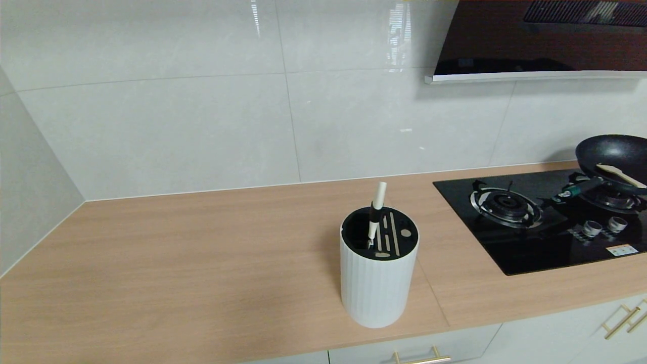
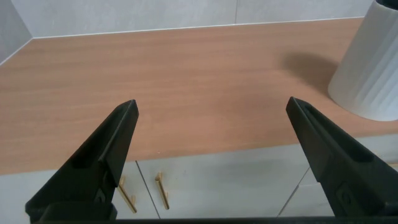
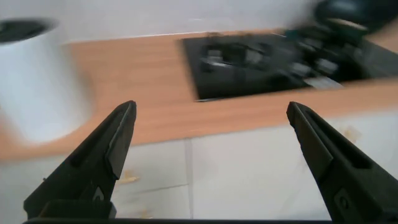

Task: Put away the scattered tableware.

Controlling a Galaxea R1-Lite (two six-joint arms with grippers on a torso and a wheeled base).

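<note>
Wood counter (image 1: pixel 202 263) along a tiled wall, wall corner at its left end, gas hob (image 1: pixel 530 237) at its right end. White ribbed holder (image 1: pixel 378 283) sits near the counter's front edge, about midway along. One black-and-white utensil (image 1: pixel 375 215) stands in its black top, slightly tilted. We judge this as between picks. Next candidate is possibly the pale spatula (image 1: pixel 619 174) in the pan (image 1: pixel 614 151), hard to confirm from here. Left gripper (image 2: pixel 210 106) and right gripper (image 3: pixel 210 107) hang off the front edge over the cabinet fronts, jaws spread wide, holding nothing. Next move needs a target first. Widest swing room is between holder and left corner. The hob side is tight around the pan.
</note>
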